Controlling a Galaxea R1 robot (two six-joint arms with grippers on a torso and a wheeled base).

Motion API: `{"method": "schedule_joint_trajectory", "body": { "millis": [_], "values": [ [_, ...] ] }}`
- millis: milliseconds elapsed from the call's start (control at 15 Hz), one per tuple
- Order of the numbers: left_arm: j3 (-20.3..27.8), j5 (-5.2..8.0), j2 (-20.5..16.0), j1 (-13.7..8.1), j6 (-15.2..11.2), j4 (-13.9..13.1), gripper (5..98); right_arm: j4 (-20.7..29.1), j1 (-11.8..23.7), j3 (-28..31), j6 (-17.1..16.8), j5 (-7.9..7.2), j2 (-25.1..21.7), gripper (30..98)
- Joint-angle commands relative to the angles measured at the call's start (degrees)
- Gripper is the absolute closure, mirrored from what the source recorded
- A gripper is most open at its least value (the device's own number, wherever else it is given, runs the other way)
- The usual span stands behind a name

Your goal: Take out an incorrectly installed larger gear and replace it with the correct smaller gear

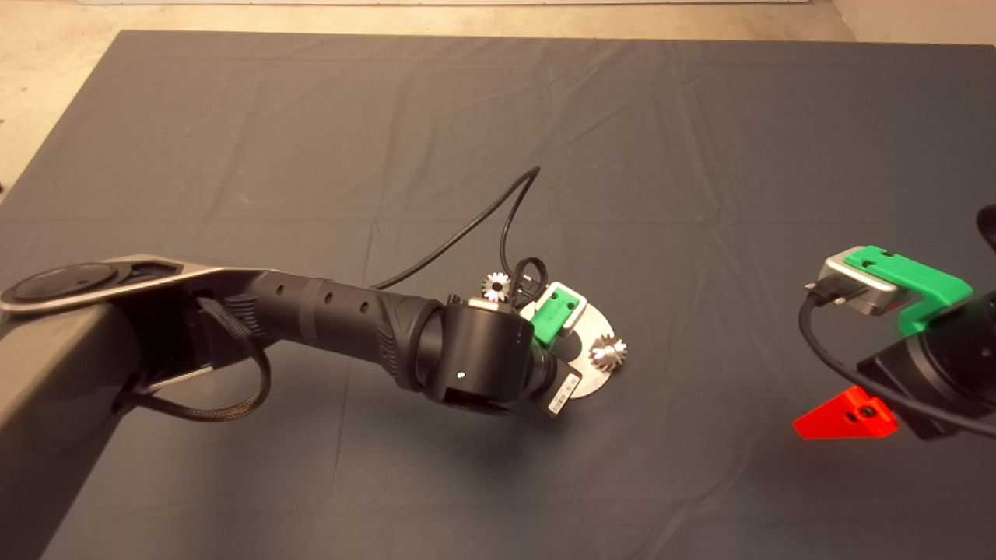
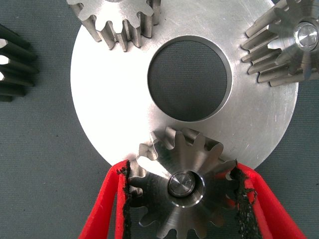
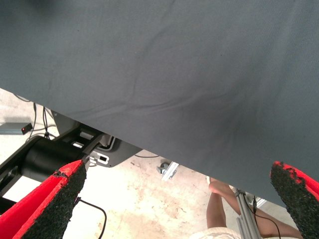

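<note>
A round silver plate (image 2: 114, 104) with a wide centre hole lies on the mat. My left gripper (image 2: 182, 168) is shut on a smaller gear (image 2: 182, 199) with short blunt teeth, which sits on a pin at the plate's rim; both pads touch its teeth. A second smaller gear (image 2: 117, 20) stands elsewhere on the plate. The larger gear (image 2: 289, 42) (image 1: 608, 352), with long pointed teeth, stands on the plate's rim. In the head view my left wrist (image 1: 478, 354) hides the held gear. My right gripper (image 3: 177, 169) (image 1: 848, 416) waits open at the mat's right edge.
One more gear (image 1: 496, 285) (image 2: 10, 64) lies on the mat just off the plate (image 1: 595, 381). A black cable (image 1: 467, 229) loops over the mat behind my left wrist. Past the mat's edge, the right wrist view shows floor, a table frame and a person's leg (image 3: 224, 209).
</note>
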Motion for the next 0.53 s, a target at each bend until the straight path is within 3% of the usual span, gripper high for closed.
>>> {"method": "schedule_joint_trajectory", "body": {
  "millis": [0, 333, 467],
  "values": [
    [0.3, 6.50, 0.2, 0.4, 3.1, 1.0, 66.5, 1.3, 1.0, 0.2, 0.0, 0.18, -0.1, 30.6],
    [0.8, 6.50, 0.4, -0.5, 3.0, 0.1, 66.7, 1.3, 1.0, 0.2, 0.0, 0.18, -0.2, 30.6],
    [2.1, 6.50, 0.5, -3.5, 1.9, -2.2, 67.0, 1.3, 1.0, 0.2, 0.0, 0.18, -0.1, 30.6]
  ]
}}
